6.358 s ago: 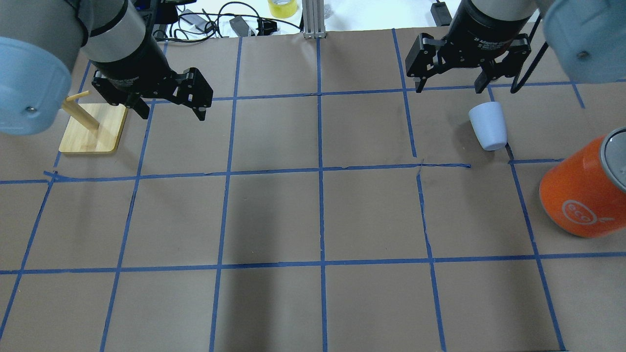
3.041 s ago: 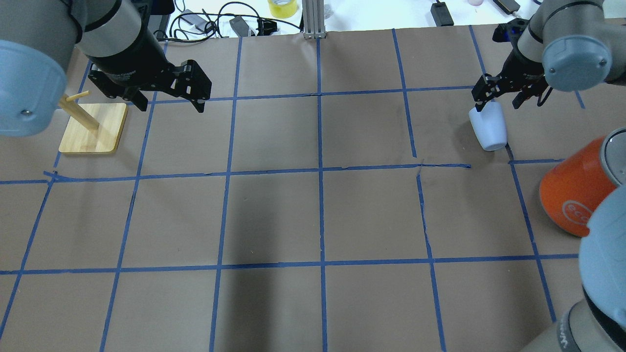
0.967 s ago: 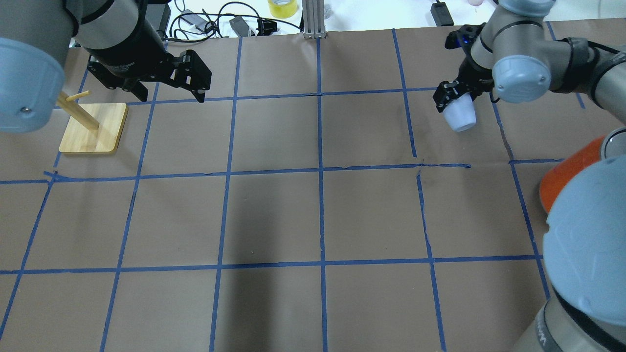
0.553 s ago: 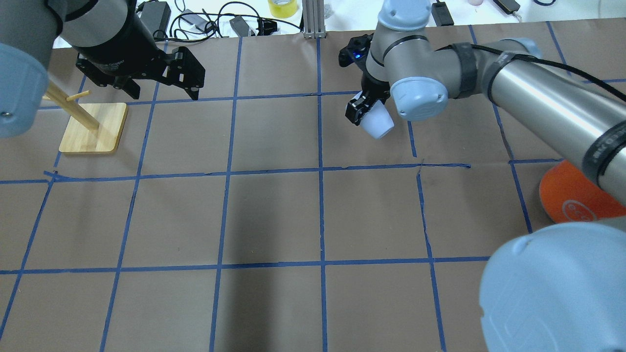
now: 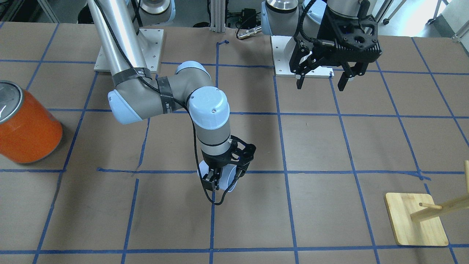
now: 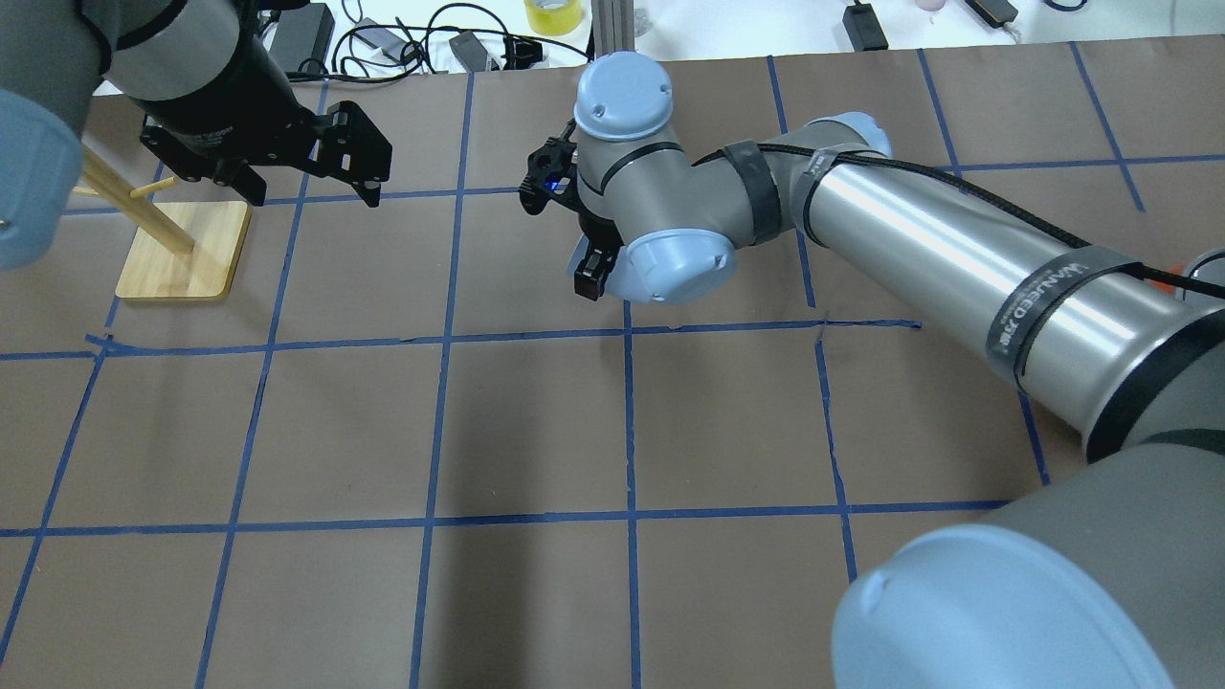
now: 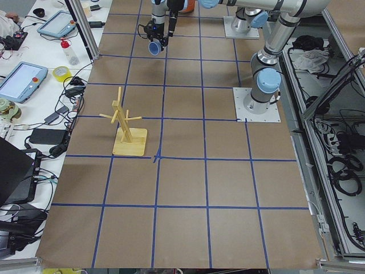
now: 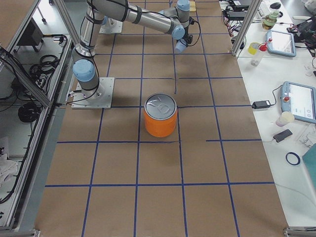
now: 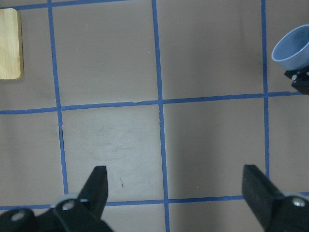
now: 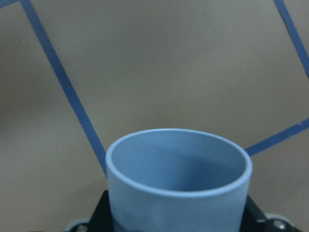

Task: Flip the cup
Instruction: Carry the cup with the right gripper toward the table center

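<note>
The pale lavender-blue cup (image 5: 229, 179) is held off the table near its middle by my right gripper (image 5: 220, 183), which is shut on its lower body. The cup is tipped, its open mouth facing the robot's left side, as seen in the exterior left view (image 7: 154, 47) and the left wrist view (image 9: 292, 48). The right wrist view looks into the mouth (image 10: 178, 183). In the overhead view the wrist hides the cup; only the right gripper (image 6: 589, 280) shows. My left gripper (image 5: 322, 82) hangs open and empty, also in the overhead view (image 6: 311, 196).
A large orange canister (image 5: 27, 128) with a silver lid stands at the robot's right side of the table (image 8: 160, 121). A wooden peg stand (image 6: 182, 249) stands at the robot's left side, by the left gripper. Blue tape lines grid the brown table.
My right arm has lifted the cup from the right side of the table and carried it left toward the middle, turning it. The left gripper has drifted slightly left.
</note>
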Available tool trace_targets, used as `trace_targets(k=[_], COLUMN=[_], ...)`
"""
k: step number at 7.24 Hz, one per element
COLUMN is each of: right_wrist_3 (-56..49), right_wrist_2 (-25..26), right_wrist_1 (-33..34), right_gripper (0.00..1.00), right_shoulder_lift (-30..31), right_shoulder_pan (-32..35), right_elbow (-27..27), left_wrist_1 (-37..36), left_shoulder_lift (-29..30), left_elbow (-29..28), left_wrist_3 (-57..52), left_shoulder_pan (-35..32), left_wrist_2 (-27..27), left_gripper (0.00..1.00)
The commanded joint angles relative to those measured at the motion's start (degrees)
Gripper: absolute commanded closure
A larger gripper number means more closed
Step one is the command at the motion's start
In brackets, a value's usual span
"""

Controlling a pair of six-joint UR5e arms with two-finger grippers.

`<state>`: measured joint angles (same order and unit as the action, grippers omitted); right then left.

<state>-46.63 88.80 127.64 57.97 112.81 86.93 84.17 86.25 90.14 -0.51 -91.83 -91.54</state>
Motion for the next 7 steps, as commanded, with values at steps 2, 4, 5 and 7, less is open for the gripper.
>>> trace_targets(k=[2, 4, 5, 7], right_wrist_3=[-19.7, -24.6, -24.7, -24.1], right_wrist_2=[3.5, 4.2, 4.0, 3.5], right_wrist_1=[1.6, 1.7, 1.8, 2.9], right_gripper=[0.46, 0.46, 0.46, 0.46], right_shoulder_lift=[-3.3, -4.7, -5.1, -5.8], right_shoulder_pan=[2.3, 3.9, 4.0, 4.1], right_elbow=[-0.9, -1.1, -1.0, -1.1], left_wrist_1=[0.0, 0.0, 0.0, 0.0], left_shoulder_lift=[-0.1, 0.0, 0.2, 0.0], left_elbow=[0.9, 1.0, 1.0, 1.9], left_wrist_3=[-0.2, -0.2, -0.2, -0.2], left_shoulder_pan=[0.9, 1.0, 1.0, 1.0], left_wrist_2=[0.0, 0.1, 0.1, 0.1], left_gripper=[0.0, 0.0, 0.0, 0.0])
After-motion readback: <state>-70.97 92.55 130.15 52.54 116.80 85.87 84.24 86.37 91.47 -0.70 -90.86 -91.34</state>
